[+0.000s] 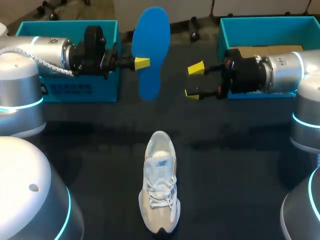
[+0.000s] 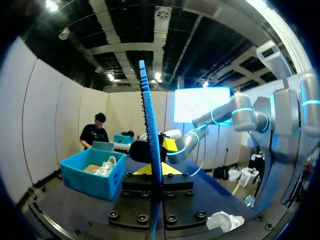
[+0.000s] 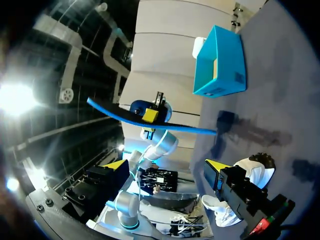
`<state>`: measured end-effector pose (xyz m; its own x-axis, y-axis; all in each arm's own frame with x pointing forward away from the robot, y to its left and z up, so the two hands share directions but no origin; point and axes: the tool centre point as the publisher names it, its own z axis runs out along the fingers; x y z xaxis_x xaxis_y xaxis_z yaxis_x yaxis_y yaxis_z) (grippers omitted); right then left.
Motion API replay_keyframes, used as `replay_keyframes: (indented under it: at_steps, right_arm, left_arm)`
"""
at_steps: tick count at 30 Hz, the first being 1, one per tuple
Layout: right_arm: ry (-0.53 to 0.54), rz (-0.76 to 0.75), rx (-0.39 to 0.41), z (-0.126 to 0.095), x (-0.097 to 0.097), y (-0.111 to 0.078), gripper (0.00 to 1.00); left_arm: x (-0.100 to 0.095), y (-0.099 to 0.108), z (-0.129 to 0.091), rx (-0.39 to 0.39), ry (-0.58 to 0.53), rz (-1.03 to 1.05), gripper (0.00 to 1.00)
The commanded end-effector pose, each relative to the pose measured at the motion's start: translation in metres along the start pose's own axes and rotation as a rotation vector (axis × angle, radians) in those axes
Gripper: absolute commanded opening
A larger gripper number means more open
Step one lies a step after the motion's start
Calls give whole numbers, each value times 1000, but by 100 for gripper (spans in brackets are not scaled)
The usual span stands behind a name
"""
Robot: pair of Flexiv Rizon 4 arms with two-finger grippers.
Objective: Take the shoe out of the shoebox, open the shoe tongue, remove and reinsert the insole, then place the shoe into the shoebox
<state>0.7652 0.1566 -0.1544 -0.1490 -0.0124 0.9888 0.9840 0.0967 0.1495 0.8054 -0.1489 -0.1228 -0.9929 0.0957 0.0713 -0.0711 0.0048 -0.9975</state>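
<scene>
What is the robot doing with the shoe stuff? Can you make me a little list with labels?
insole: blue, held up in the air, out of the shoe
left claw: shut on the insole, pinching its edge
right claw: open, holding nothing, close beside the insole
shoe: white and beige, standing on the table, nothing touching it
left shoebox: teal, behind the left arm
right shoebox: teal, behind the right arm
step left: put the insole back in the shoe

Overhead view, opposed wrists, common insole point(image 1: 152, 47)
</scene>
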Motion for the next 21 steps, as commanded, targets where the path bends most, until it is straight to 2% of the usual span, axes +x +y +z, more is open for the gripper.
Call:
replay_keyframes:
  at_steps: [1,7,17,21]
  right_arm:
    - [0,1,0,2,-1,1,100]
    - [0,1,0,2,-1,1,100]
    - [0,1,0,2,-1,1,100]
    - [0,1,0,2,-1,1,100]
  left_arm:
    - [-3,-1,-3,-69,8,267,0]
    - [6,-1,-10,-64,-8,620,0]
    - [10,15,-2,-61,11,917,0]
    - [12,20,1,-89,10,1065,0]
